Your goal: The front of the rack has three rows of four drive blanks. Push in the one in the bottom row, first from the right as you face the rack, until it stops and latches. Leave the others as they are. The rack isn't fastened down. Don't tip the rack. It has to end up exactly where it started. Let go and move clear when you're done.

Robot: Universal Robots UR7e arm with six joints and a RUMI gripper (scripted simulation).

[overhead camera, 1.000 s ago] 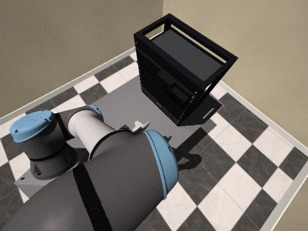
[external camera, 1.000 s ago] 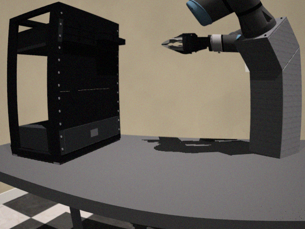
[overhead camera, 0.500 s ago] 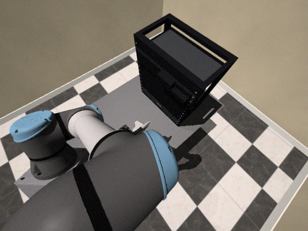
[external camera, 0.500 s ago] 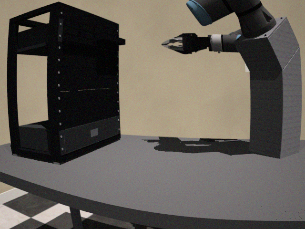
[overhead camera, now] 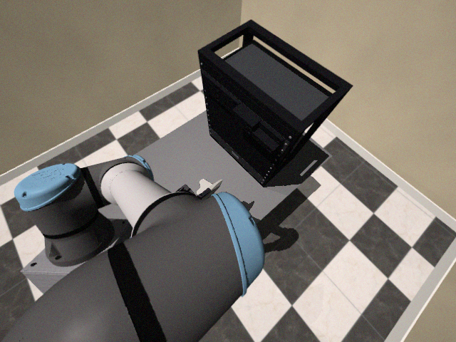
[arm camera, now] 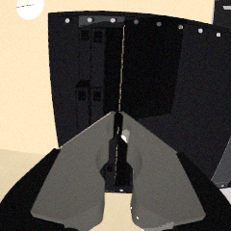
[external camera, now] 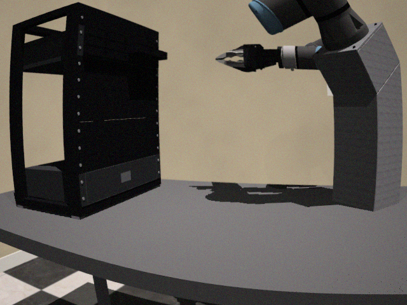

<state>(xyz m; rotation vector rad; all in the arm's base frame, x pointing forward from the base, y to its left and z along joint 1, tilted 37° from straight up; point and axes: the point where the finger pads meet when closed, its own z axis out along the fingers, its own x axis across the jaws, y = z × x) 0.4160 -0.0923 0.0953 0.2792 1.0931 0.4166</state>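
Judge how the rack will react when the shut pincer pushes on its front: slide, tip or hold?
The rack is tall on a narrow base, so a high push could tip it. It stands loose on the smooth table, so likely slides. The pincer hovers near its top.

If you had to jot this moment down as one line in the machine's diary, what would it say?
phase: approach | hand: shut, empty, level with rack top | rack: upright on table, untouched | gap: hand well short of rack front

Closed claw [arm camera: 116, 117] before the dark rack [arm camera: 159, 72] front, blanks perhaps at left.
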